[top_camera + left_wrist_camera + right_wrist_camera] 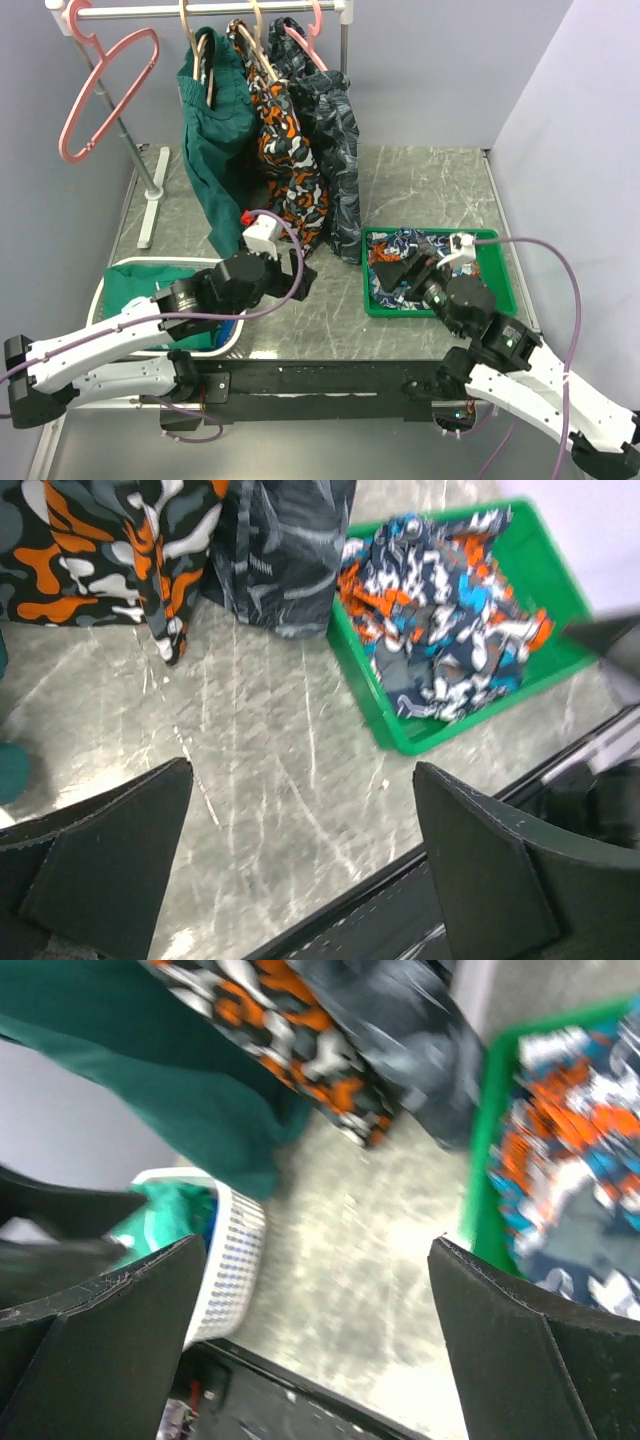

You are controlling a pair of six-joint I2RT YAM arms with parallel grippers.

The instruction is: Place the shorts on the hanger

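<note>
With the plain dark teal-green fabric shorts (213,150) draped on the tan-beige curved-hook hanger (200,45) at twelve o'clock, we judge the placing done — we should draw the left gripper (297,273) and right gripper (392,268), both released and empty, clear without snagging fabric.

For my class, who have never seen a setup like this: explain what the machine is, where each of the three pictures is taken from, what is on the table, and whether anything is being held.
Two white robot arms are bolted at the table's near edge. One picture looks down from above; the other two come from a camera on each wrist, so the dark wedges at the bottom are that arm's own fingers.

On a rail at the back hang the dark teal shorts on a tan hanger, beside orange camouflage shorts, grey camouflage shorts and an empty pink hanger. On the table stand a green tray of patterned clothes and a white basket with a green garment.

The left tool and right tool are both open, holding nothing.
</note>
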